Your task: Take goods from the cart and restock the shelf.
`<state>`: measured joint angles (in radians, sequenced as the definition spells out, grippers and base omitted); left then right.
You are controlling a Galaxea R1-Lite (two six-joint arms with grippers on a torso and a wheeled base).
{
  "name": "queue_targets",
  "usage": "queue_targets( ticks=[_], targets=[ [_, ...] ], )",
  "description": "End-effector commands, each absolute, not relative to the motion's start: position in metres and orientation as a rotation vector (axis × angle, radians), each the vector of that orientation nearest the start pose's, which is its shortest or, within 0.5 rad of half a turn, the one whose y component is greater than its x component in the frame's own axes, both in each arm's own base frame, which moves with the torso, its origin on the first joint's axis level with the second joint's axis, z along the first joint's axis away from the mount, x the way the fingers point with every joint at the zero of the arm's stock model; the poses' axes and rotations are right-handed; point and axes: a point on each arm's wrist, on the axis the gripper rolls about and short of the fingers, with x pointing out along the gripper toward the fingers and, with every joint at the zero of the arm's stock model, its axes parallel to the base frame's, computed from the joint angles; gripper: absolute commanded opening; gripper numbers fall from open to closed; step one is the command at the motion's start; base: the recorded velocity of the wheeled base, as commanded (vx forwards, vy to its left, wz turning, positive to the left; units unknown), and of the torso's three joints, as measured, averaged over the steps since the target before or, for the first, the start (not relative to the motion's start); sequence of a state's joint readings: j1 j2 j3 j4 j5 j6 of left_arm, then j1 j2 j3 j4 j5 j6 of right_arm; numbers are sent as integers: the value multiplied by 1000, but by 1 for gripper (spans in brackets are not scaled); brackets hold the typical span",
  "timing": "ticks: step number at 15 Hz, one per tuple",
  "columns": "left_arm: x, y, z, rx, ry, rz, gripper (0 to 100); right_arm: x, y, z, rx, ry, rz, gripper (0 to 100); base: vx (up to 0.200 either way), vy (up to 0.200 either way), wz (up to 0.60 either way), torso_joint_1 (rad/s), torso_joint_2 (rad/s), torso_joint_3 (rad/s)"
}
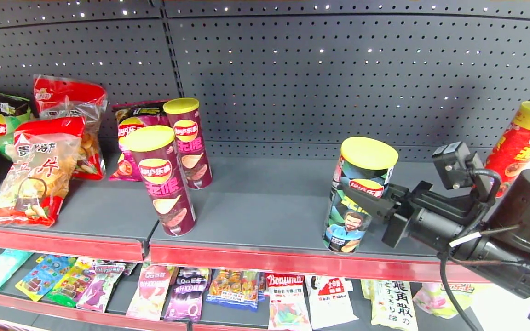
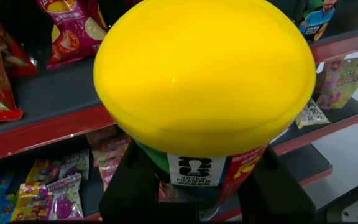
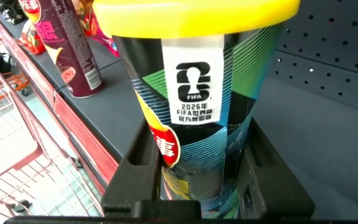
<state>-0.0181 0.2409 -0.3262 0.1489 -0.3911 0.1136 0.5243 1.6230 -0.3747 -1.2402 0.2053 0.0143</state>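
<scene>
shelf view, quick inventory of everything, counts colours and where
purple cans: two, yellow lids, upper shelf left of middle
dark can: one, yellow lid, upper shelf front right
red can: one, yellow lid, far right
left can: one, yellow lid, in left gripper
snack bags: at least five, red, purple, green, upper shelf left
small packets: many, mixed colours, lower shelf
cart: one, red wire, beside shelves
shelves: at least three, grey, red edges
right gripper: black, shut on dark can
left gripper: black, shut on left can
</scene>
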Motion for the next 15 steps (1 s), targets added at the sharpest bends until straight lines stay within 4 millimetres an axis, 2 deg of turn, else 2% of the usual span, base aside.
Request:
queue_targets(
  ticks=[1,13,14,15],
  targets=[
    [-23,-8,155,100,40,-413,0,208,129,156,11,19,738,0,0,0,0,0,0,0],
    [-23,-8,155,100,42,-413,0,205,129,149,-1,46,727,0,0,0,0,0,0,0],
    [-23,-8,155,100,42,-413,0,205,129,149,-1,48,727,100,0,0,0,0,0,0],
    [-23,-8,155,100,42,-413,0,206,130,150,3,42,727,100,0,0,0,0,0,0]
  ],
)
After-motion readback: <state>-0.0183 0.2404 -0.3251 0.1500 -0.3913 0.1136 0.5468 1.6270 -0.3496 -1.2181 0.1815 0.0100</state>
